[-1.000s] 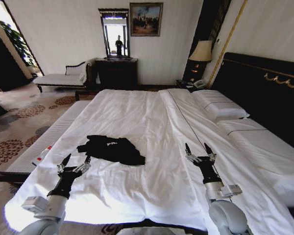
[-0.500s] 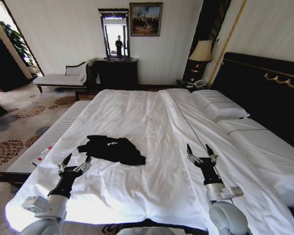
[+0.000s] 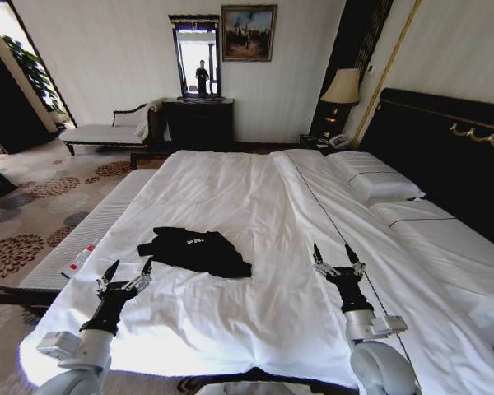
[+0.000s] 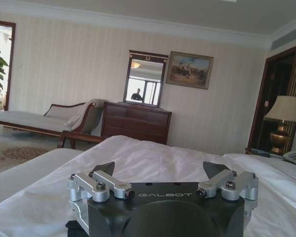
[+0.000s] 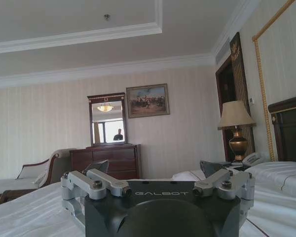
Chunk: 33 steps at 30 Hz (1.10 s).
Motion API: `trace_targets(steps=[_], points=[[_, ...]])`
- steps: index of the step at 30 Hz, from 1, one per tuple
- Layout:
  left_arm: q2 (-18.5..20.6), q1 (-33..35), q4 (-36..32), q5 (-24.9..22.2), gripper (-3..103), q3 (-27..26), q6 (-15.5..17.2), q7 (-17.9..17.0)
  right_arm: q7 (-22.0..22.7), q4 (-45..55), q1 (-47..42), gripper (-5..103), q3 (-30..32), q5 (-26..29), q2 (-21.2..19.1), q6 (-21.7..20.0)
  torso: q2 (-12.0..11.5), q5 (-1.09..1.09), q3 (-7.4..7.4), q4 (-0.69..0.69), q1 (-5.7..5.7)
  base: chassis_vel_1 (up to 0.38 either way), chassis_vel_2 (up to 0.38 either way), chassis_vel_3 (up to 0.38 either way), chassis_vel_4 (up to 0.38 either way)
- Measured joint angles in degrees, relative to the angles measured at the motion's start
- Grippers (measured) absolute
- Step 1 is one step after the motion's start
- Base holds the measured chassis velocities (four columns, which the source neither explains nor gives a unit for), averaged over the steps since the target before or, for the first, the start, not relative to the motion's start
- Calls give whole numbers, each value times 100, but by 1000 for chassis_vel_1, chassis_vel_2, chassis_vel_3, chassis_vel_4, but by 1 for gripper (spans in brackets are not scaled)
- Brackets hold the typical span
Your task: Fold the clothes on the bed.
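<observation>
The clothes (image 3: 196, 250), a black T-shirt with small white lettering, lie crumpled on the white bed (image 3: 255, 206) left of its middle. My left gripper (image 3: 128, 271) hovers open over the sheet just short of the shirt and to its left, nothing between its fingers. My right gripper (image 3: 335, 257) stands open over the bed's right half, well clear of the shirt. In the left wrist view the left gripper (image 4: 160, 170) points across the bed with both fingers spread. The right gripper (image 5: 156, 168) in its own wrist view is spread the same way.
A long white-cushioned bench (image 3: 82, 234) runs along the bed's left side with a small red-and-white object (image 3: 79, 258) on it. Pillows (image 3: 375, 183) and a dark headboard (image 3: 445, 156) lie to the right. A dresser (image 3: 199, 123), chaise (image 3: 107, 132) and lamp (image 3: 342, 86) stand at the far wall.
The whole head picture has shifted slightly, so the camera moved; shirt and bed appear a little farther right. Both grippers keep about the same open pose.
</observation>
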Motion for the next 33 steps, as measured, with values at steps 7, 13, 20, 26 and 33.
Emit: trace_targets(steps=[7, 13, 20, 26, 33], points=[[-1, 1, 9, -4, 100, -18, -12, 4, -4, -22, 26, 100, -26, -27, 13, -4, 0, 0, 0, 0, 0, 53, 45, -41, -51], [7, -11, 8, -8, 100, -30, -12, 5, -14, -25, 27, 100, -41, -74, 46, -8, 0, 0, 0, 0, 0, 52, 52, -53, -57], [-7, -8, 9, -8, 100, -32, -17, 9, -18, -29, 35, 100, -42, -81, 59, -9, 0, 0, 0, 0, 0, 60, 65, -74, -72], [-12, 3, 9, -8, 100, -43, -24, 10, -23, -33, 34, 100, -49, -96, 82, -9, 0, 0, 0, 0, 0, 71, 85, -78, -80], [-27, -12, 25, -16, 100, -48, -36, 11, -23, -27, 15, 100, -45, -111, 86, -3, 0, 0, 0, 0, 0, 84, 78, -71, -67]])
